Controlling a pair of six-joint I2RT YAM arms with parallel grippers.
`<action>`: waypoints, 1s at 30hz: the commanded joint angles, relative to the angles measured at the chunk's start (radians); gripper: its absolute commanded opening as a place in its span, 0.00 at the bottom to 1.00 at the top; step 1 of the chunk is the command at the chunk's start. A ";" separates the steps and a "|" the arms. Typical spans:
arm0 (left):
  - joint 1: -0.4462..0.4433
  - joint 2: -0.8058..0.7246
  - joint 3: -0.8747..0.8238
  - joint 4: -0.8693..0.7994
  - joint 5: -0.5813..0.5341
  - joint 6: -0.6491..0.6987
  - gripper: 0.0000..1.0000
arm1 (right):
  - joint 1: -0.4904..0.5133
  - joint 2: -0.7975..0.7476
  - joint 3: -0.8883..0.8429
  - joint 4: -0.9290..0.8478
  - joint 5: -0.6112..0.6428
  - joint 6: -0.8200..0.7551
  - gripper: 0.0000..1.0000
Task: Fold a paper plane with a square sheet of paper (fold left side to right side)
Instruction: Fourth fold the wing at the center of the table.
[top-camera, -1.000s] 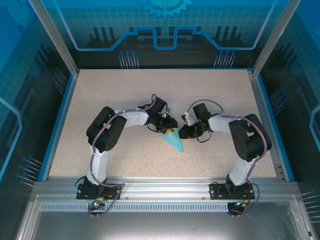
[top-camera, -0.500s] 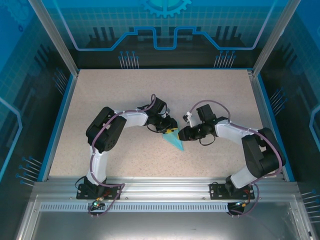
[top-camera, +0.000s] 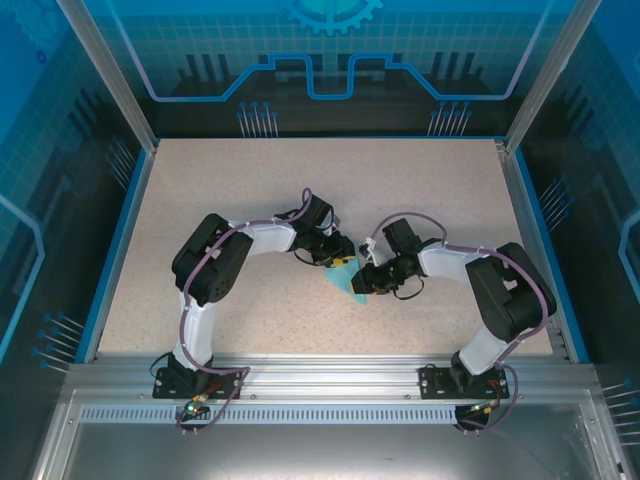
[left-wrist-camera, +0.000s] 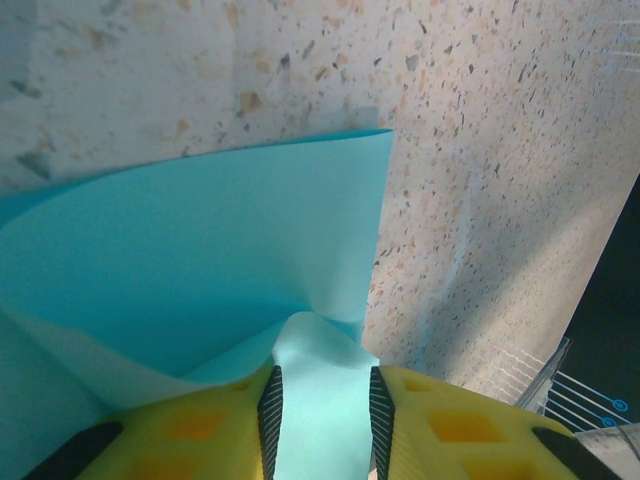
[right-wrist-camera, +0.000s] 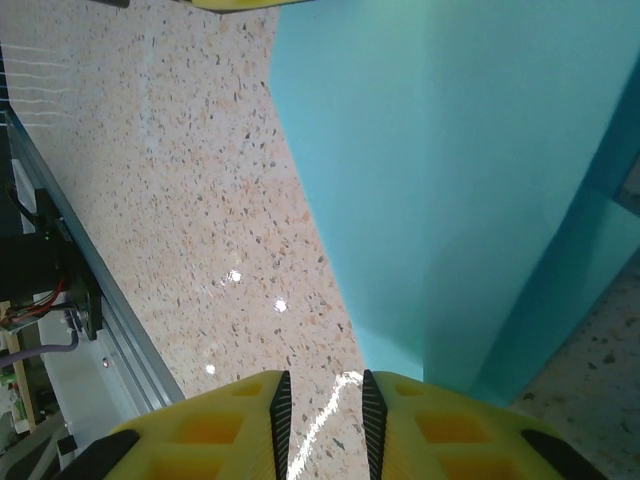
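The turquoise paper lies on the table as a creased, pointed shape, tip toward the near edge. My left gripper stands at its far end. In the left wrist view the yellow fingers close in on a raised hump of paper that fills the narrow gap of the left gripper. My right gripper sits low at the paper's right edge. Its jaws are slightly apart with bare table between them, and the paper spreads just ahead and to the right.
The speckled beige table is ringed by a blue rim and transparent walls. A metal rail runs along the near edge by the arm bases. A tip of the left finger shows at the top of the right wrist view.
My right gripper has slid nearer, onto the paper's right edge, as its elbow swung out and back. The left gripper has stayed in place on the paper.
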 joint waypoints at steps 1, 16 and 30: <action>-0.011 0.042 -0.042 -0.073 -0.036 0.009 0.34 | 0.016 0.018 -0.002 -0.043 0.007 0.000 0.28; -0.009 0.050 -0.034 -0.086 -0.049 0.013 0.33 | 0.029 0.059 -0.017 -0.122 0.047 -0.018 0.25; -0.004 0.051 -0.036 -0.098 -0.065 0.012 0.32 | 0.038 0.008 -0.066 -0.216 0.102 -0.017 0.19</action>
